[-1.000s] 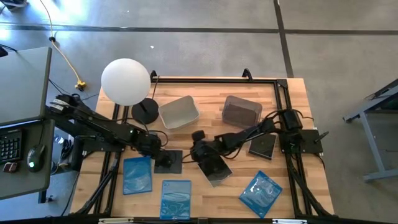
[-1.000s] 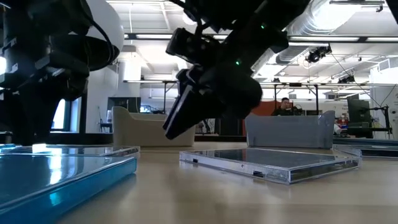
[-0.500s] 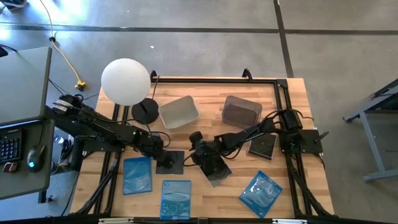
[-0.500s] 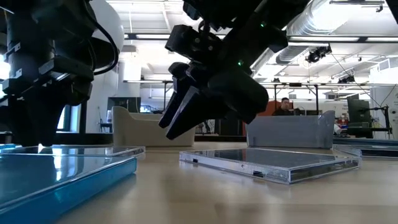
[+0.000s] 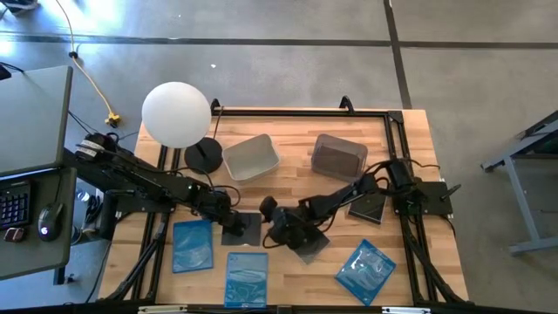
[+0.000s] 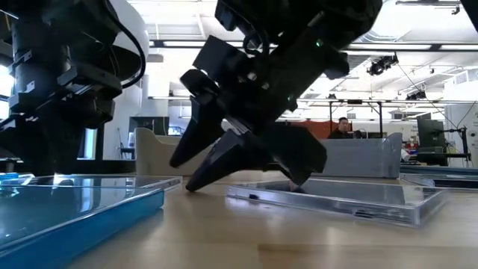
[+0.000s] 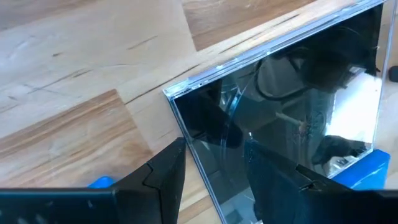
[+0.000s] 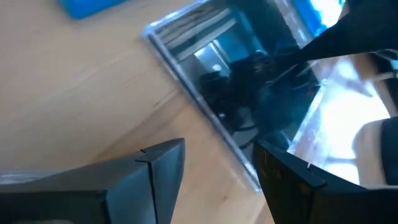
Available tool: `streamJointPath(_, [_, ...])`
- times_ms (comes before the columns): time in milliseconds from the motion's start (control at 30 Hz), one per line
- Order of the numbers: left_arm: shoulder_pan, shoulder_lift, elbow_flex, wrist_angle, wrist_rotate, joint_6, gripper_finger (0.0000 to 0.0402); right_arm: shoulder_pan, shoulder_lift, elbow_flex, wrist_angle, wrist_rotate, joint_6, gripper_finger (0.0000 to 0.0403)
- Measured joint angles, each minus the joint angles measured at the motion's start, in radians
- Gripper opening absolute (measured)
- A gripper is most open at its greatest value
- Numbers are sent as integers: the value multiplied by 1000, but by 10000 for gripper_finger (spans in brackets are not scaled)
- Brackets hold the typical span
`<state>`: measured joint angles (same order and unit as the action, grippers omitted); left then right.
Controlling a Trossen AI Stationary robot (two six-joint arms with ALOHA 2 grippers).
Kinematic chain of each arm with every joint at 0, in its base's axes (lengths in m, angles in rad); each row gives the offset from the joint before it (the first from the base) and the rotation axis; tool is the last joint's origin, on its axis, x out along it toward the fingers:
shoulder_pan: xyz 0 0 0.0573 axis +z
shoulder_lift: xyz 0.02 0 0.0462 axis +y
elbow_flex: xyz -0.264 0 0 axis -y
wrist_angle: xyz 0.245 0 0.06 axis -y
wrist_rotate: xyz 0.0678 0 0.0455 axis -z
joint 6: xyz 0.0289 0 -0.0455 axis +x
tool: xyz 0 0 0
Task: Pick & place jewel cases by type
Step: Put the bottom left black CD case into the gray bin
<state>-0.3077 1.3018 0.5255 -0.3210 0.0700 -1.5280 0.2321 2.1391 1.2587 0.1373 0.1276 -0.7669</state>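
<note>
On the desk [image 5: 410, 139], going left to right along the back: a white globe lamp [image 5: 177, 114] on a dark round base, a pale tub [image 5: 251, 157], then a grey translucent tub [image 5: 338, 155]. Both tubs stand behind the arms, well apart from the cases at the front. Off the desk's left side sits a grey side table with a keyboard and mouse [image 5: 51, 218].

Along the front edge lie three glossy blue jewel cases — one at the left [image 5: 193, 245], one beside it nearer the edge [image 5: 247, 278], and a third, turned askew, towards the right [image 5: 366, 272].

The left end effector [image 5: 228, 223] hangs low over a black jewel case [image 5: 244, 228] lying flat near the desk's middle. In the left wrist view its fingers [image 7: 161, 177] stand moderately apart, one on either side of that case's clear-rimmed corner, with nothing pinched between them.

The right end effector [image 5: 272, 228] comes in from the right, just beside the left one. It is tipped down to the desk — in the low view its fingertips reach the wood next to a second black jewel case [image 5: 307, 242], which lies flat under the arm. Its fingers [image 8: 155, 171] are also parted, gripping nothing visible; the wrist view shows a case edge running between them.

A third black jewel case [image 5: 368, 206] lies flat near the right arm's base.
</note>
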Motion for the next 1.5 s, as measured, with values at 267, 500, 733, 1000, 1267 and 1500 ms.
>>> streamJointPath(267, [0, 13, 0, 106, -16, 2, 159, -8, -2, -1, 5, -5, -11, 188])
streamJointPath(500, [0, 82, 3, 140, -3, 4, 159, -1, -3, -3, 8, -54, -49, 188])
streamJointPath(733, [0, 114, 5, 145, 17, 13, 159, 34, -3, -4, 41, 107, -89, 188])
streamJointPath(1000, [0, 106, 2, 146, 18, 13, 159, 28, -33, -5, -89, 332, 245, 188])
streamJointPath(1267, [0, 106, 2, 146, 1, 12, 159, 18, -85, -5, -217, 334, 320, 188])
streamJointPath(1500, [-1, 104, 2, 147, 5, 105, 159, -34, -155, -3, -274, 35, 325, 188])
